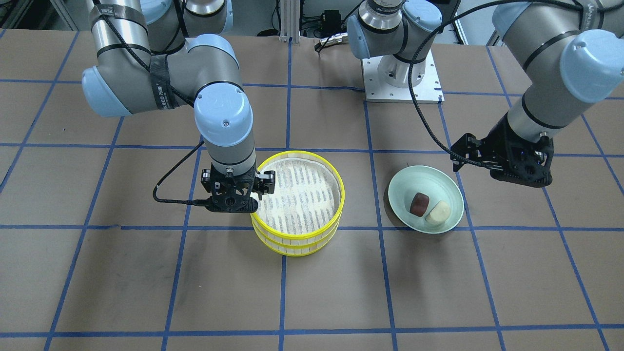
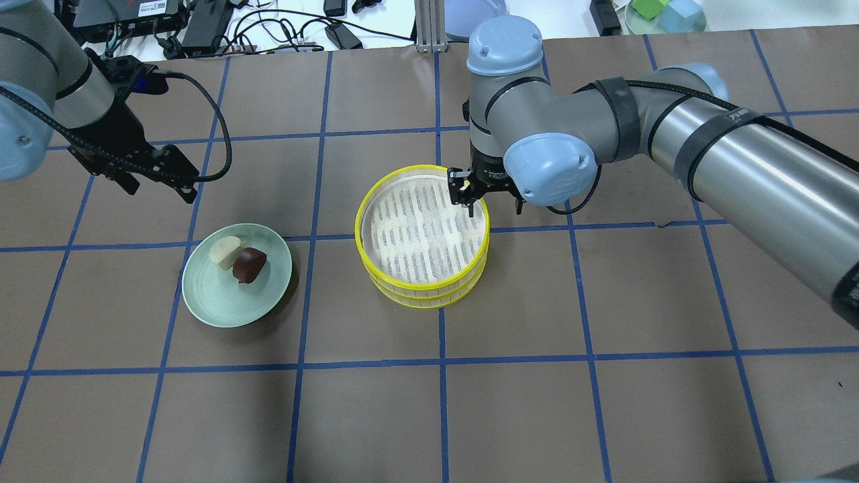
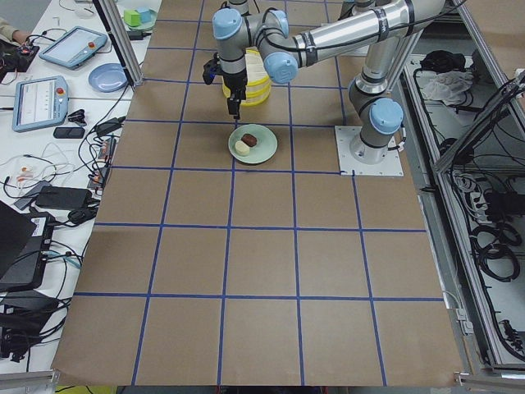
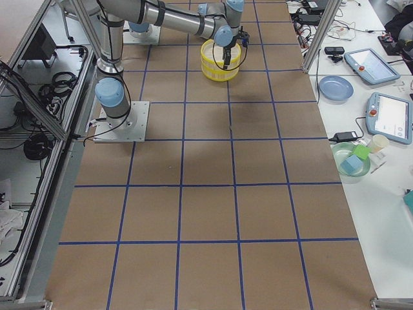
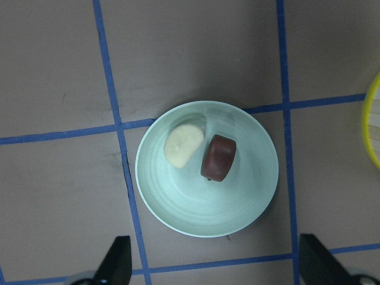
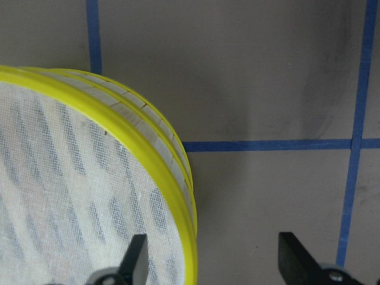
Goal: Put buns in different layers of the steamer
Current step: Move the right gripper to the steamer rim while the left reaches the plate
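A pale green round plate (image 2: 225, 303) sits on the brown paper table with blue tape lines (image 2: 376, 416), left of the steamer and well apart from it. On it lie both buns, just beside each other: the cream-white rounded bun (image 2: 226, 251) to the left and the dark reddish-brown one (image 2: 249, 264) to the right. The left gripper (image 2: 160, 180) hovers beyond the plate's far side, its fingers wide apart and empty. The top yellow-rimmed, cloth-lined steamer tray (image 2: 416, 235) is stacked on its matching lower tray (image 2: 423, 300). The right gripper (image 1: 235, 187) hangs at the stack's far right rim, fingers apart, one over the cloth and one outside.
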Available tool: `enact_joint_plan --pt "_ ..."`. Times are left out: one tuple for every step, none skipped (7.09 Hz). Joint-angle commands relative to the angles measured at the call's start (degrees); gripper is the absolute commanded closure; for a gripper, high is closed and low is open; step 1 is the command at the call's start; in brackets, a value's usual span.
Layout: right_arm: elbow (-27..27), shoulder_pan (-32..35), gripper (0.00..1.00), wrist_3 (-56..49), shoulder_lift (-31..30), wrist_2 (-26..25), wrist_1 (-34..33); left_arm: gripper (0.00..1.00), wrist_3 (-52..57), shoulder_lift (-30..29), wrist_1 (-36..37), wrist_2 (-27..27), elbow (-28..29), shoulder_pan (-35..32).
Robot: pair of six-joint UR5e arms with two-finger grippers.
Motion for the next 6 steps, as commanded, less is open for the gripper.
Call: enact_joint_plan --pt "0.1 0.0 1.0 -0.1 0.2 -0.1 -0.1 0.0 6.8 -6.3 5.3 0.4 -1.7 0.5" --pt "0.1 0.0 1.0 -0.1 0.2 0.1 0.0 0.0 7.0 -10.0 8.1 -0.2 -1.6 0.5" --pt "0.1 0.0 1.0 -0.1 0.2 0.2 -0.1 0.11 7.9 -12.3 9.3 -0.2 -1.7 0.5" --pt "0.1 0.0 1.0 -0.3 0.2 0.0 -0.1 0.21 9.0 -14.0 9.3 -0.2 -1.7 0.5" --pt "0.0 -0.1 1.0 -0.4 0.1 -0.3 -0.1 0.28 9.1 -15.5 9.2 -0.1 -1.7 0.5" --pt "-0.1 -0.1 1.0 -0.4 -0.3 -0.3 0.4 0.29 9.2 -16.4 8.8 0.3 -1.7 0.5"
